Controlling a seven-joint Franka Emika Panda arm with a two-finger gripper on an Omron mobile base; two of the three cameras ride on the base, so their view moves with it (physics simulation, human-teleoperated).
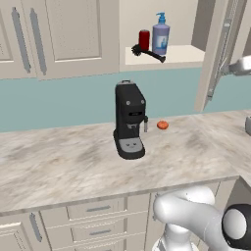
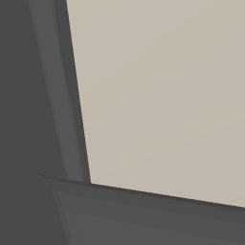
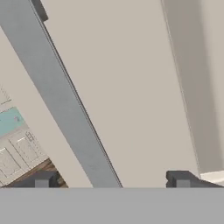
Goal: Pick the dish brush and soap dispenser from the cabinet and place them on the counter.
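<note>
Gripper (image 3: 113,179) spread wide astride the cabinet door's bar handle (image 3: 65,105), door swung open, exposing dish brush (image 1: 147,53) and soap dispenser (image 1: 161,35)

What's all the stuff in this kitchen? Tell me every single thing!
soap dispenser: one, lavender-blue with blue pump, on the open cabinet's shelf
dish brush: one, black, lying on the shelf in front of the dispenser
red can: one, red, on the shelf left of the dispenser
cabinet: one, beige, door swung open
coffee machine: one, black, on the counter
small round thing: one, orange, right of the machine
counter: one, marbled beige-grey
end effector: one, dark fingertips, open, by the door's grey bar handle
</note>
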